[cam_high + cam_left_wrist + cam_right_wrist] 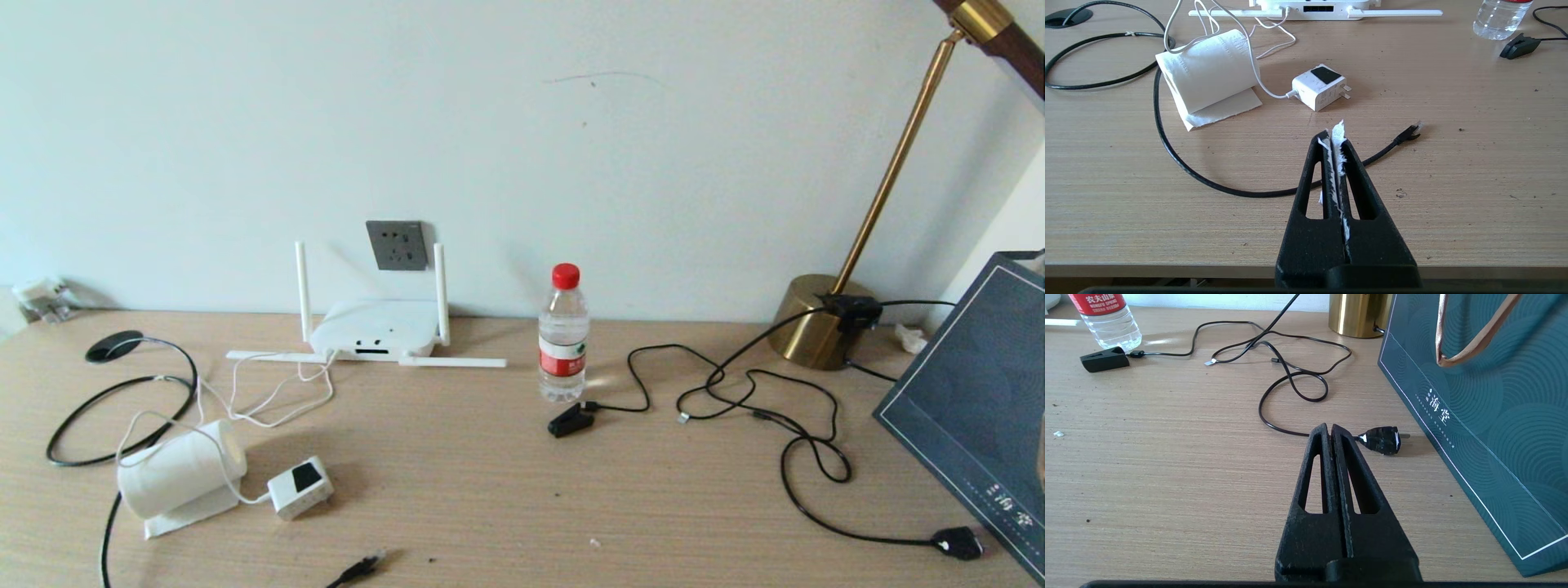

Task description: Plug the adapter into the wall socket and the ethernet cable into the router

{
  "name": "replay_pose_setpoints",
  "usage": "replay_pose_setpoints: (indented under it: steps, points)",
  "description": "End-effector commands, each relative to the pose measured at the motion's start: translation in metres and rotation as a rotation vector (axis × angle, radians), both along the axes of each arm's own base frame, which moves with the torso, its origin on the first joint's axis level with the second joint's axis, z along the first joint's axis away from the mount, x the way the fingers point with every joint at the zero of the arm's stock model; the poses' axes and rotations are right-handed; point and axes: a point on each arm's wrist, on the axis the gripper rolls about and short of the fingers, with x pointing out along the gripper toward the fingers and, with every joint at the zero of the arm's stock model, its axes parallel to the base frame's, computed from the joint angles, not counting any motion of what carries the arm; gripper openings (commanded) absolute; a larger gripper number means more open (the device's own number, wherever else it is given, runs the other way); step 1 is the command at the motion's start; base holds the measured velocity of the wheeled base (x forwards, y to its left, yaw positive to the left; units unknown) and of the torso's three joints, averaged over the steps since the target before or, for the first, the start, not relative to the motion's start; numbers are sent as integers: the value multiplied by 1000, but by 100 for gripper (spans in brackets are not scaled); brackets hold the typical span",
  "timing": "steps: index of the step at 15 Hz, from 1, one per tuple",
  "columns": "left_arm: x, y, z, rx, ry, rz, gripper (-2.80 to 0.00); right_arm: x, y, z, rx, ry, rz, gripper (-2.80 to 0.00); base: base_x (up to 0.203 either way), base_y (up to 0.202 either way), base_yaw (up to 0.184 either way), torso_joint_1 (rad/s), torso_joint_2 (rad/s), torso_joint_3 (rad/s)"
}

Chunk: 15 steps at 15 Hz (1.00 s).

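Nothing is plugged yet: the adapter [300, 487] lies on the desk [522, 506] beside the paper roll [181, 470], the wall socket [397, 245] stands empty above the router [375, 328], the ethernet cable [1180, 161] lies loose, and my left gripper [1332, 136] and right gripper [1328, 435] are both pressed together, holding nothing.

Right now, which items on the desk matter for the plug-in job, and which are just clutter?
Job: adapter, wall socket, ethernet cable, router.
Clutter: paper roll, water bottle, brass lamp, its black cord, clip cable, teal bag.
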Motion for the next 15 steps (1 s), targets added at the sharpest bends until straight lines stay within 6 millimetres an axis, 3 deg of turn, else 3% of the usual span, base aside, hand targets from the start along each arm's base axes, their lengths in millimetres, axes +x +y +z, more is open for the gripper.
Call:
replay_pose_setpoints:
  steps: [1, 3, 4, 8, 11, 15]
  points:
    - [-4, 0, 17, 4, -62, -2, -280, 0, 0, 0, 0, 0, 0, -280, 0, 0, 0, 0, 0, 0]
    - [-6, 0, 53, -11, -104, -29, -280, 0, 0, 0, 0, 0, 0, -280, 0, 0, 0, 0, 0, 0]
    - [2, -1, 69, -40, -62, -46, -280, 0, 0, 0, 0, 0, 0, -280, 0, 0, 0, 0, 0, 0]
    - [64, -3, 113, -187, 187, -90, -280, 0, 0, 0, 0, 0, 0, -280, 0, 0, 0, 0, 0, 0]
    - [129, -4, 119, -241, 374, -73, -280, 0, 0, 0, 0, 0, 0, -280, 0, 0, 0, 0, 0, 0]
    - [219, 4, 98, -276, 513, -8, -280, 0, 0, 0, 0, 0, 0, -280, 0, 0, 0, 0, 0, 0]
